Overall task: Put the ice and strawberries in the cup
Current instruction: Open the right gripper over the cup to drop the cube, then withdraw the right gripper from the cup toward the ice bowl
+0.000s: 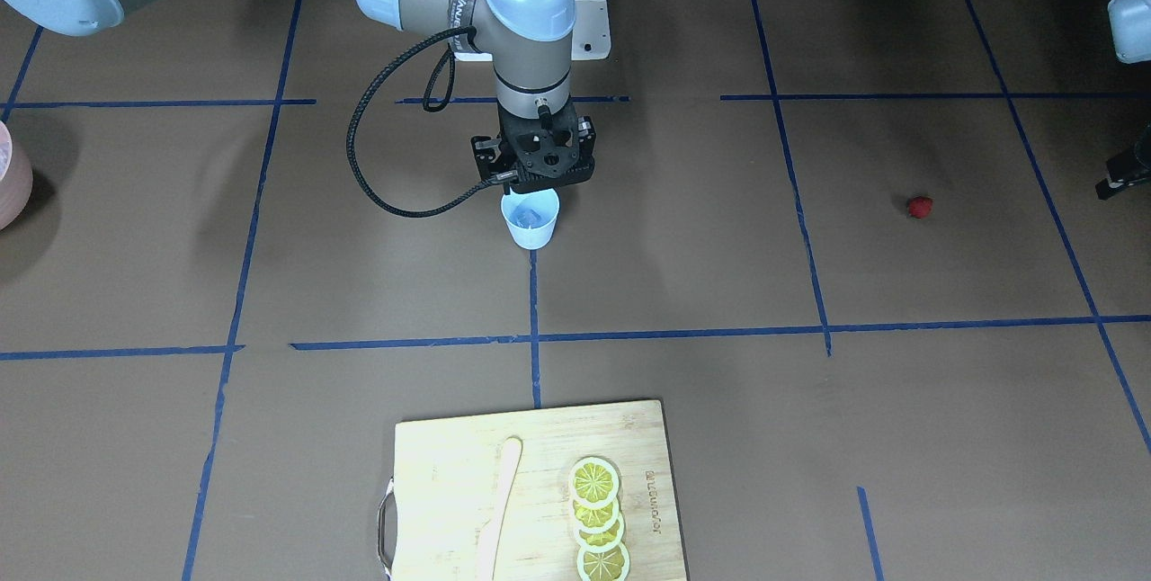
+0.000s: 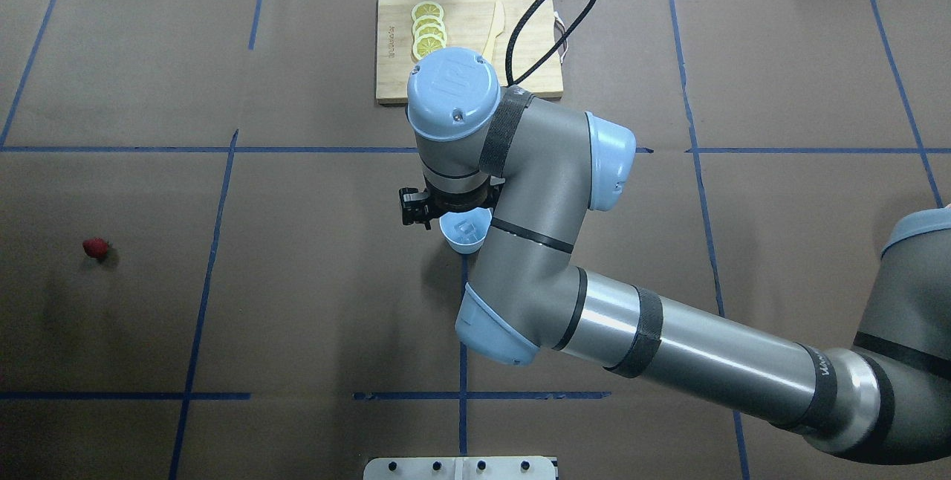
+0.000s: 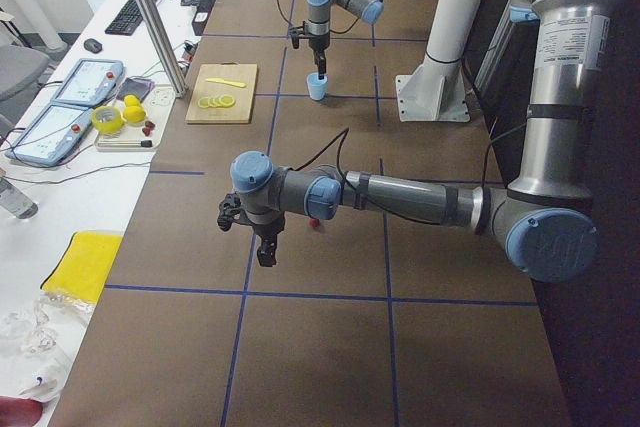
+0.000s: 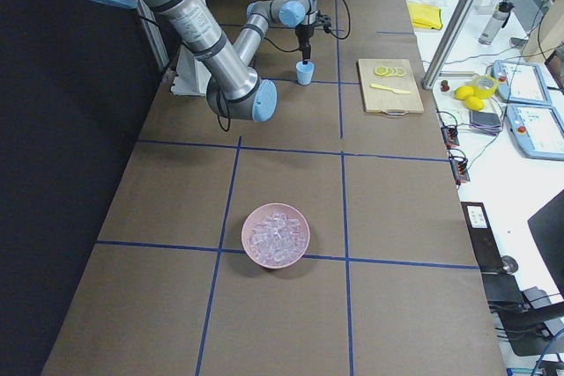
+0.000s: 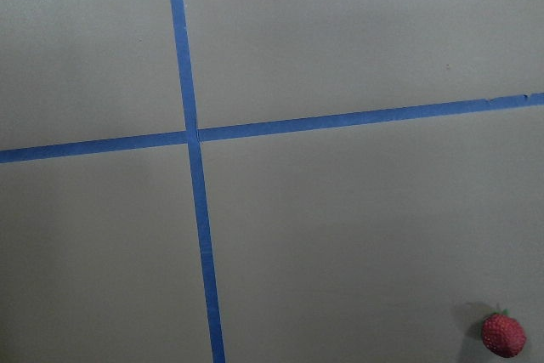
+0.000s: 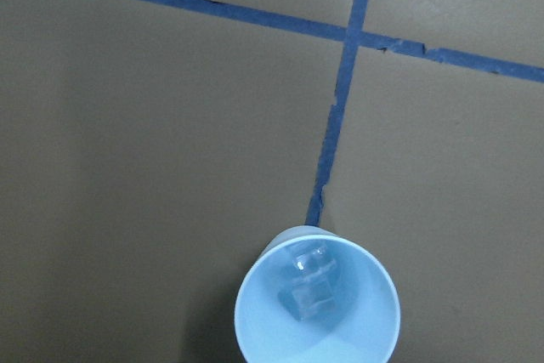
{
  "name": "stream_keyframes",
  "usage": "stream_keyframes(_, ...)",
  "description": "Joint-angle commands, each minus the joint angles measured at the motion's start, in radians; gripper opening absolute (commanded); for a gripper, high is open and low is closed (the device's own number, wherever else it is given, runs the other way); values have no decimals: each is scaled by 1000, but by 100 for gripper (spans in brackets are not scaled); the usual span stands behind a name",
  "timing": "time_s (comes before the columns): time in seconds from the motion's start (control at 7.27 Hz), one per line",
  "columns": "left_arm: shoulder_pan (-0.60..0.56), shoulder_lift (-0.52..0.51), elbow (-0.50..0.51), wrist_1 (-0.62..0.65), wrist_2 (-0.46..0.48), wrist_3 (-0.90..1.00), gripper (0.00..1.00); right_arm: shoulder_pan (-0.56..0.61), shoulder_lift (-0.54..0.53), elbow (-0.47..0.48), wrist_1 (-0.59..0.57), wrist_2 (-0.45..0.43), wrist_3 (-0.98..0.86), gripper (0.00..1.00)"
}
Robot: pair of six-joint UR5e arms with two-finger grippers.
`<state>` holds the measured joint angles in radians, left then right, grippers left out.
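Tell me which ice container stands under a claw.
The pale-blue cup, just below the right claw; the pink bowl of ice sits far off, nothing above it.

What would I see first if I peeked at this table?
Probably the big grey-and-blue right arm, its hand hanging just above the little blue cup in the middle of the table, with ice cubes already inside. Next, the tiny red strawberry lying all alone far off to one side, and the yellow lemon slices lined up on the wooden board.
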<state>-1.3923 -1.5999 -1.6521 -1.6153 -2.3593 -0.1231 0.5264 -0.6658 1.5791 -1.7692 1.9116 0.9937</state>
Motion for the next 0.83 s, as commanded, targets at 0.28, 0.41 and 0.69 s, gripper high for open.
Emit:
stream_keyframes(0.28,-1,-3,-8,0,-3,-3,100,229,-223,422,-265,123,-151,100)
stream_keyframes(0.41,-1,-2,-15,0,-5,-3,100,332,-327,493,-265,198,-250,100)
stream_keyframes(0.69,-1,2,-26,-2,-8,-54,100,478,-515,518,-253,215,-547,100)
